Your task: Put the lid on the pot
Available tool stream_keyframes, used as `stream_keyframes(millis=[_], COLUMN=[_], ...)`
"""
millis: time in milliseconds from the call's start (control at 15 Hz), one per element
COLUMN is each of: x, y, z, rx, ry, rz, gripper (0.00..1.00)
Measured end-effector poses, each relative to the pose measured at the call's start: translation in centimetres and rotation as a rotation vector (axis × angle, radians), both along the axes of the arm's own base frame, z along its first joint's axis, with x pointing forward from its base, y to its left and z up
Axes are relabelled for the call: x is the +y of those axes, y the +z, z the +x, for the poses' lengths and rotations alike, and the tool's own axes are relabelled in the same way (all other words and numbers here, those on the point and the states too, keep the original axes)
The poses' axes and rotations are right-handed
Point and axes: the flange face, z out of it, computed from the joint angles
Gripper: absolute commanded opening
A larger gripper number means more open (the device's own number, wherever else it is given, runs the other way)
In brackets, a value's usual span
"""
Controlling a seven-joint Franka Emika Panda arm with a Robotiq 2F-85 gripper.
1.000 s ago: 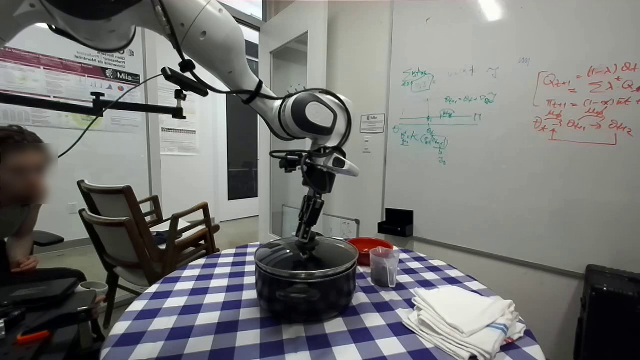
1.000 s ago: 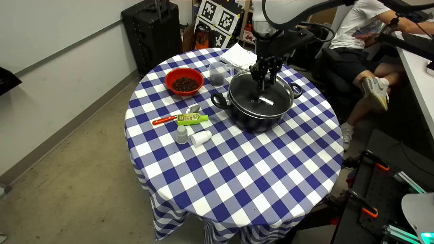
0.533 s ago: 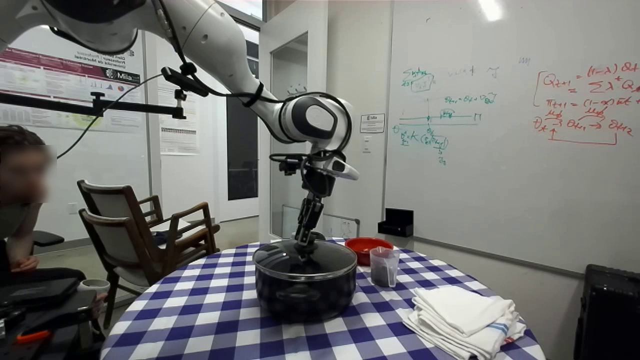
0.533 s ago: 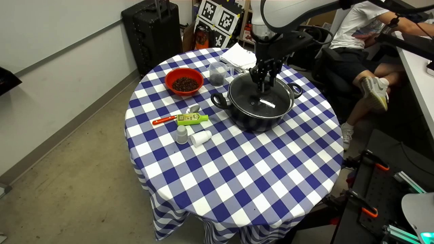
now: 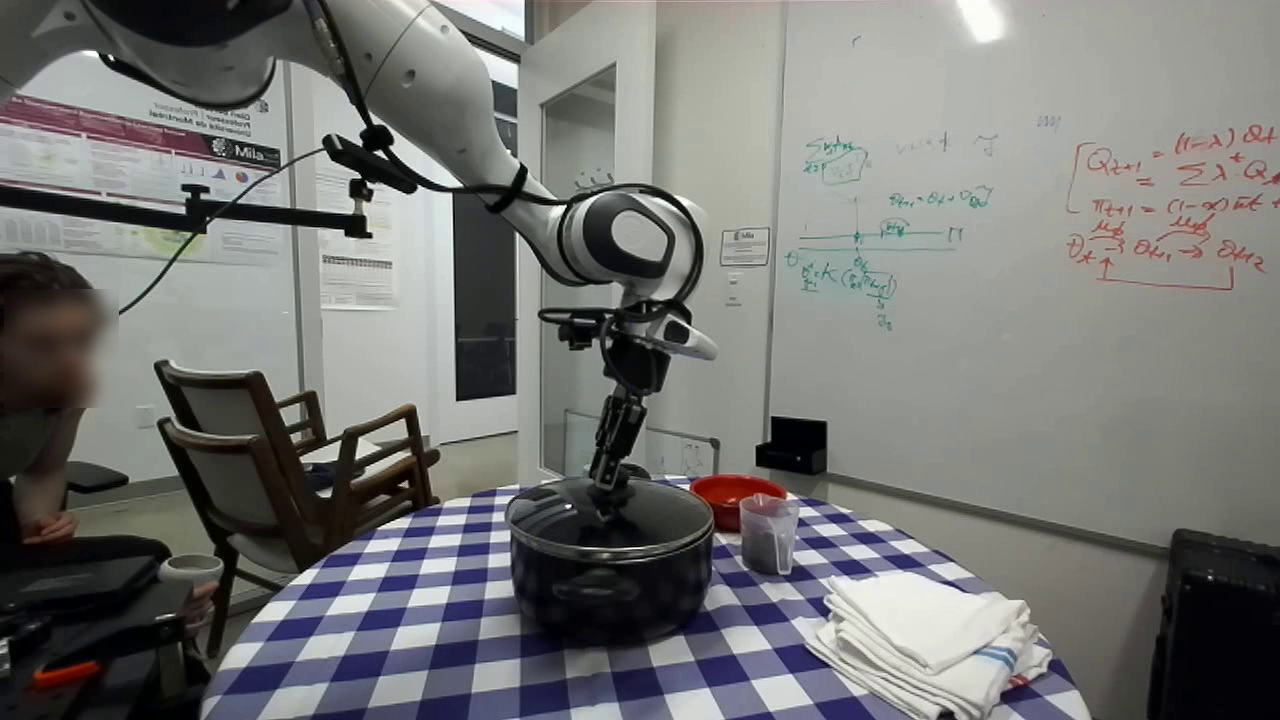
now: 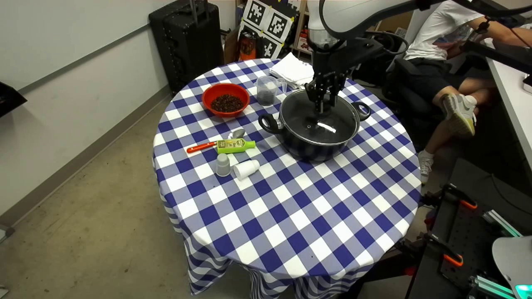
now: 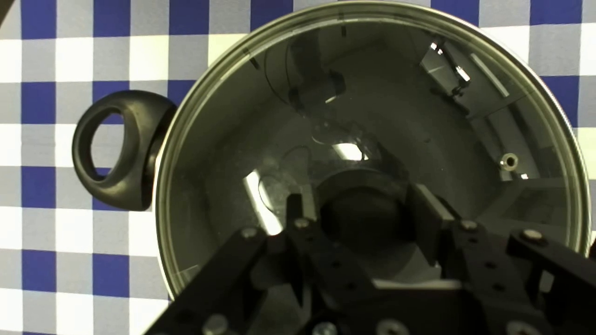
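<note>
The gripper is pinching the black knob on the clear lid from both sides. In the last second, gripper and lid have come down a tiny bit. Now the lid looks flat on top of the black pot. I think the job is nearly done, with just the letting go left.

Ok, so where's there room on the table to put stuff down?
The biggest patch of bare cloth runs from the pot and little containers to the table edge opposite the towels. A smaller patch lies between pot, jug and towels. It's crowded around the bowl, bottle and spoon, and the hand is at the lid.
</note>
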Motion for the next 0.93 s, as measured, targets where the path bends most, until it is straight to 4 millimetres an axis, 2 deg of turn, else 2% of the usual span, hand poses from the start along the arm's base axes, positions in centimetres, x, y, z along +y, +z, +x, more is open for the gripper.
stream_keyframes(millis=[933], x=[-0.10], y=[0.05], z=[0.05], rx=[-0.004], ry=[-0.023], rz=[0.027], gripper=[0.25])
